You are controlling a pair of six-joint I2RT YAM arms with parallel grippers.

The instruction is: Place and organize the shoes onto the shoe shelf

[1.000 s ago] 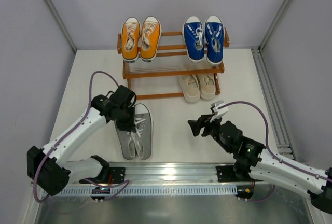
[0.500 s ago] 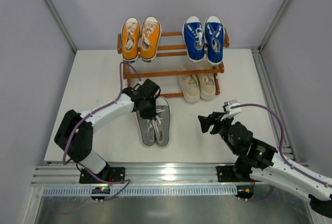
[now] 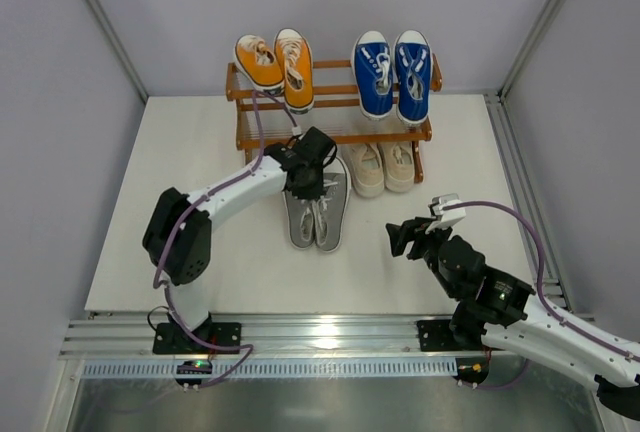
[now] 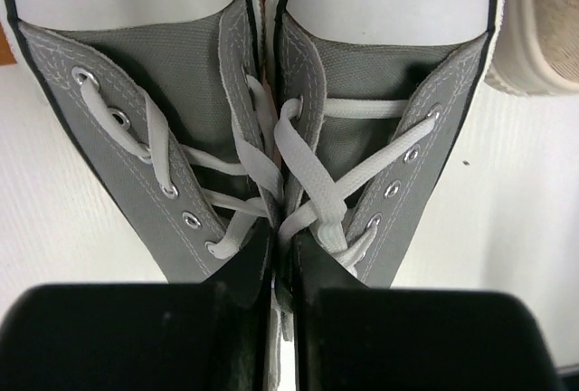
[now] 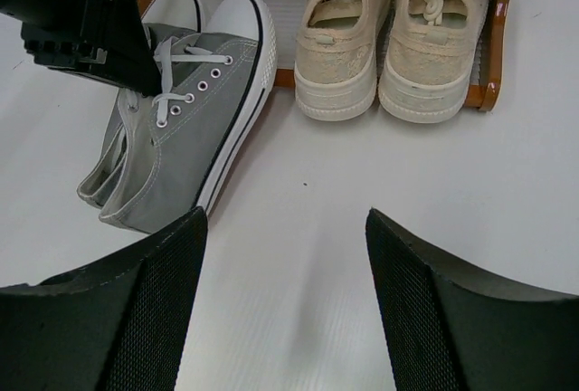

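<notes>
The counter (image 3: 200,152) carries the shoe shelf (image 3: 335,102) just beyond the left claw (image 3: 312,177). The orange pair (image 3: 275,67) and blue pair (image 3: 393,72) sit on top, and the cream pair (image 3: 383,167) below, right of that claw. The left claw pinches together the inner sides of the grey pair (image 3: 318,217), whose toes reach the shelf's lower front. The right claw (image 3: 408,237) hangs spread and empty, nearer than the cream pair.

The top camera looks steeply down from behind the arm bases over the whole counter (image 3: 180,132) to the shoe shelf (image 3: 370,136). The left wrist camera sits very close above the laces of the grey pair (image 4: 271,138); the right wrist camera looks low and forward, sharing that pair and the cream pair (image 5: 344,65) with the top view.
</notes>
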